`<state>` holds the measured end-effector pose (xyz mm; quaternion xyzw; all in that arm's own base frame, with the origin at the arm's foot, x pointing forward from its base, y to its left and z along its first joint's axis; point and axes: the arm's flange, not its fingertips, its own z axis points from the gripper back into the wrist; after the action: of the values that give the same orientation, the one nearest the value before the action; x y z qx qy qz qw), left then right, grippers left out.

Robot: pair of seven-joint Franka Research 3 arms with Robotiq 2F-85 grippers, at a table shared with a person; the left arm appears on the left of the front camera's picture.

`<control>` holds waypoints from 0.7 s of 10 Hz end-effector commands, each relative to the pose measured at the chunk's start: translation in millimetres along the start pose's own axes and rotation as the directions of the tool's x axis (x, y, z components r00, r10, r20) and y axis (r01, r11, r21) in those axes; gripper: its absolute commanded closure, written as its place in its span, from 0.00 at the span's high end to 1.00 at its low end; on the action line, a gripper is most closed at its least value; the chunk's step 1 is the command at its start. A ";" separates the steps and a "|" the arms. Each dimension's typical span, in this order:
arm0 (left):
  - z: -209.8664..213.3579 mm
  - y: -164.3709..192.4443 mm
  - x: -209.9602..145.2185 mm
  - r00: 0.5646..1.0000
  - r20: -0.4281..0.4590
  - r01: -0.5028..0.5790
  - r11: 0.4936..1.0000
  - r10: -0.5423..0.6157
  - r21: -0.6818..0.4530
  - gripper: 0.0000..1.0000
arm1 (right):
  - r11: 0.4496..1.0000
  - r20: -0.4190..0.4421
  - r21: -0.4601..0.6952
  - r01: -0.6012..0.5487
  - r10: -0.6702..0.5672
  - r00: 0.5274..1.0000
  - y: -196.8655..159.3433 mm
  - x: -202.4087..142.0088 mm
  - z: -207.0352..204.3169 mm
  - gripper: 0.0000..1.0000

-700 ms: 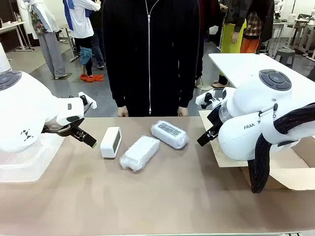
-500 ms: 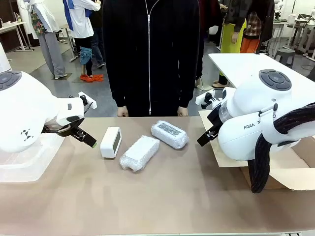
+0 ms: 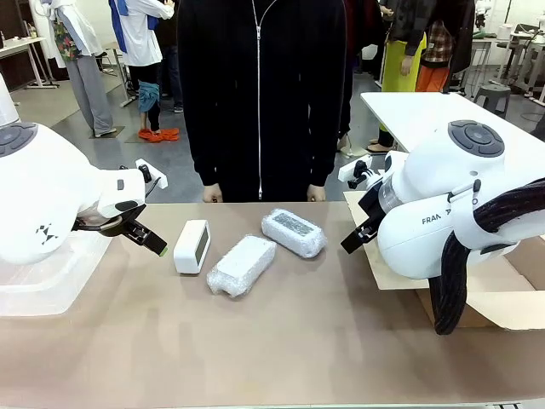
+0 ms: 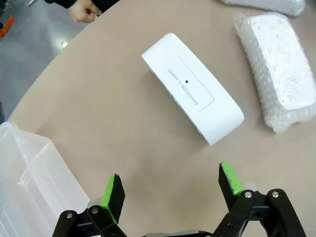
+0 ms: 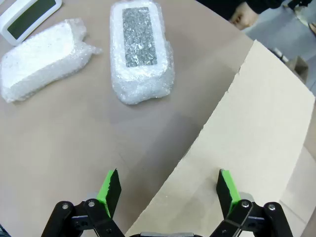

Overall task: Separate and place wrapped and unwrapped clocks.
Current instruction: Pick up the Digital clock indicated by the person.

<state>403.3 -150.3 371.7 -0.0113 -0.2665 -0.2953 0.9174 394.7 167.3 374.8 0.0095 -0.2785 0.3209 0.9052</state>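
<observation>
While both arms are parked at the sides, the brown table (image 3: 289, 341) carries all three task items in its far half, between eleven and one o'clock of its centre. A person (image 3: 260, 94) in a dark zipped top stands at twelve o'clock, hands (image 3: 211, 194) at the far edge. An open cardboard box stands at three o'clock, its flap reaching over the table edge. A clear plastic bin (image 3: 38, 285) sits at nine o'clock.

Wrapped items: two bundles in white bubble wrap, both flat on the bare table.
- The nearer bundle (image 3: 242, 265) lies at an angle.
- The farther bundle (image 3: 294, 233) lies just beside it at one o'clock. The right wrist view shows a narrow strip of table between them. A grey panel shows through its wrap.

Unwrapped item: the bare clock (image 3: 192, 246) stands upright at nine o'clock of the nearer bundle, apart from it. Its top panel reads SNOOZE/LIGHT in the left wrist view.

The left gripper (image 3: 145, 239) hovers at nine o'clock of the bare clock, clear of it. Its fingers are spread wide with nothing between them.

The right gripper (image 3: 356, 237) hangs at three o'clock of the farther bundle, over the cardboard flap's edge. Its fingers are likewise spread wide and empty.
</observation>
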 end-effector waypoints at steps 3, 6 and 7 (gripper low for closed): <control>0.0 0.1 -0.1 1.000 0.000 0.000 1.000 0.000 0.000 1.00 | 1.000 0.000 0.000 0.001 -0.001 1.000 -0.1 0.0 0.0 1.00; 0.0 0.1 -0.1 1.000 0.000 0.000 1.000 0.000 0.000 1.00 | 1.000 0.000 0.000 0.001 -0.001 1.000 -0.1 0.0 0.0 1.00; 0.0 0.1 -0.1 1.000 0.000 0.000 1.000 0.000 0.000 1.00 | 1.000 0.000 0.000 0.001 -0.001 1.000 -0.1 0.0 0.0 1.00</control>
<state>403.3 -150.3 371.7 -0.0113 -0.2665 -0.2953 0.9174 394.7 167.3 374.8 0.0095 -0.2785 0.3209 0.9052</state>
